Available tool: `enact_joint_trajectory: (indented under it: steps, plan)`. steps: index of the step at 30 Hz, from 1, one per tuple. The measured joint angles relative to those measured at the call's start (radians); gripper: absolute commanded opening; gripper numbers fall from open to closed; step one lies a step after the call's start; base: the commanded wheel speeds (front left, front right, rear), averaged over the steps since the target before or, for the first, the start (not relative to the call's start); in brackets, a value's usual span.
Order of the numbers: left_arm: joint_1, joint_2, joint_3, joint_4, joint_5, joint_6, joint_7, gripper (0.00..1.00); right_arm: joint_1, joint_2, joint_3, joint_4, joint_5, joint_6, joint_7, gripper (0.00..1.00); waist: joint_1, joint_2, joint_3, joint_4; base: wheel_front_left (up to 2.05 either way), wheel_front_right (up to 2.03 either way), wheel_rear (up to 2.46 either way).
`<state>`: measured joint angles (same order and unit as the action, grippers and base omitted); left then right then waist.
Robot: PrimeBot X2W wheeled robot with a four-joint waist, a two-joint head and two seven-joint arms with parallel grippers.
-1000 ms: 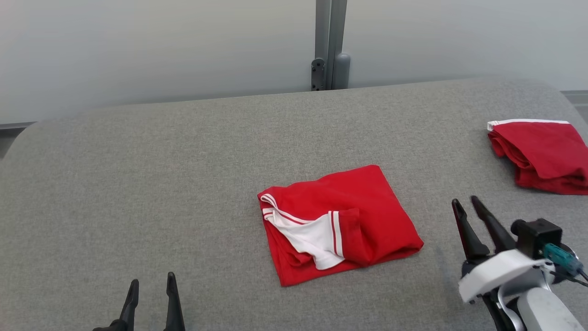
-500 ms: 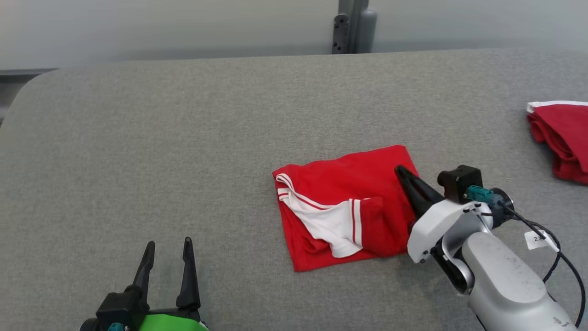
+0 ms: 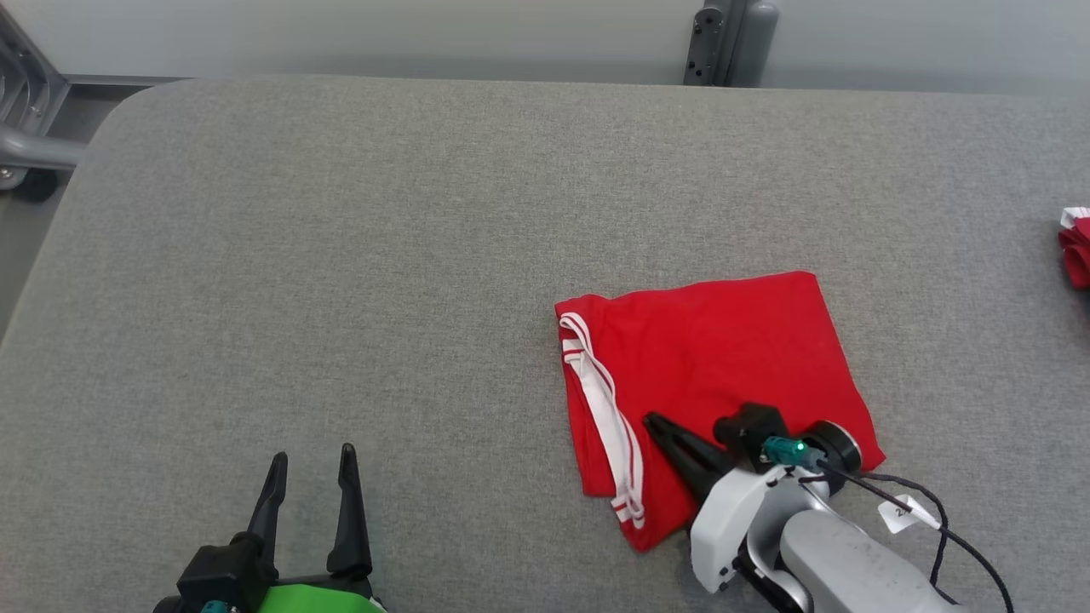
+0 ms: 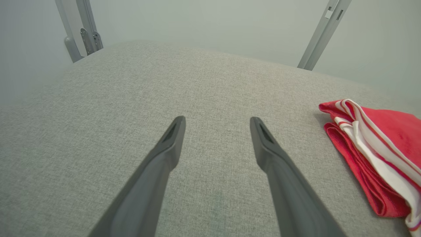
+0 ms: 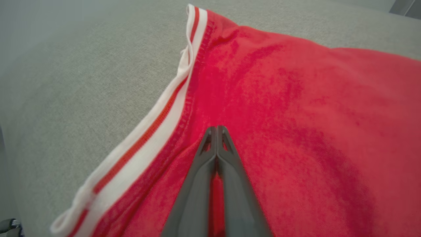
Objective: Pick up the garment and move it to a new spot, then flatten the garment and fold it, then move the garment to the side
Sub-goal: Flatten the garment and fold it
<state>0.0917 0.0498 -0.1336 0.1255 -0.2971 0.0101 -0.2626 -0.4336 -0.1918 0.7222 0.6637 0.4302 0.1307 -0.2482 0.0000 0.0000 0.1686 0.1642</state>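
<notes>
Dark-fingered left tool [image 3: 312, 455] is green behind; right tool [image 3: 654, 420] white, with a tagged black cable [image 3: 903, 482].

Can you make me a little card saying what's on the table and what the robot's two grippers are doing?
Table: grey fabric top
Garment: red with white stripes, lying flat
Right gripper: shut, tips on the garment
Left gripper: open, over bare table, holding nothing
Other cloth: red, at the table's right edge
</notes>
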Motion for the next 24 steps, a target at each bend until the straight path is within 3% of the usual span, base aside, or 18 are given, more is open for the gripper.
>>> enact_joint_trajectory:
  steps: [10, 14, 17, 18, 19, 20, 21, 22, 24]
  plan:
    - [0.026, 0.000, 0.009, 0.004, -0.004, 0.008, 0.000, 1.00, -0.007, 0.073, 0.197, 0.020, 0.072, 0.000, -0.001, 0.00, 0.0000, 0.0000, -0.035, 0.013, 0.00, 0.00, 0.00]
    - [0.047, 0.000, 0.030, -0.010, -0.005, 0.011, 0.000, 1.00, -0.012, 0.072, 0.174, -0.003, 0.097, 0.000, -0.009, 0.00, 0.0000, 0.0000, -0.065, 0.001, 0.00, 0.00, 0.00]
    - [0.070, 0.000, 0.047, -0.025, -0.004, 0.012, 0.000, 1.00, -0.006, 0.030, 0.062, -0.075, 0.076, 0.000, -0.012, 0.00, 0.0000, 0.0000, -0.091, -0.015, 0.00, 0.00, 0.00]
    - [0.080, 0.000, 0.054, -0.026, -0.002, 0.012, 0.000, 1.00, 0.006, 0.013, 0.011, -0.110, 0.056, 0.000, -0.014, 0.08, 0.0000, 0.0000, -0.100, -0.021, 0.00, 0.00, 0.00]
    - [0.090, 0.000, 0.060, -0.027, 0.001, 0.012, 0.000, 1.00, 0.028, -0.002, -0.047, -0.144, 0.036, 0.000, -0.014, 0.33, 0.0000, 0.0000, -0.109, -0.028, 0.00, 0.00, 0.00]
    - [0.098, 0.000, 0.069, -0.028, 0.004, 0.011, 0.000, 1.00, 0.060, -0.017, -0.110, -0.182, 0.009, 0.000, -0.014, 0.42, 0.0000, 0.0000, -0.119, -0.036, 0.00, 0.00, 0.00]
    - [0.106, 0.000, 0.075, -0.030, 0.007, 0.009, 0.000, 1.00, 0.095, -0.032, -0.165, -0.217, -0.018, 0.000, -0.014, 0.80, 0.0000, 0.0000, -0.129, -0.043, 0.00, 0.00, 0.00]
    - [0.114, 0.000, 0.081, -0.032, 0.009, 0.008, 0.000, 1.00, 0.129, -0.043, -0.218, -0.247, -0.039, 0.000, -0.014, 1.00, 0.0000, 0.0000, -0.137, -0.051, 0.00, 0.00, 0.00]
    - [0.126, 0.000, 0.091, -0.038, 0.013, 0.007, 0.000, 1.00, 0.193, -0.054, -0.329, -0.312, -0.079, 0.000, -0.014, 1.00, 0.0000, 0.0000, -0.151, -0.071, 0.00, 0.00, 0.00]
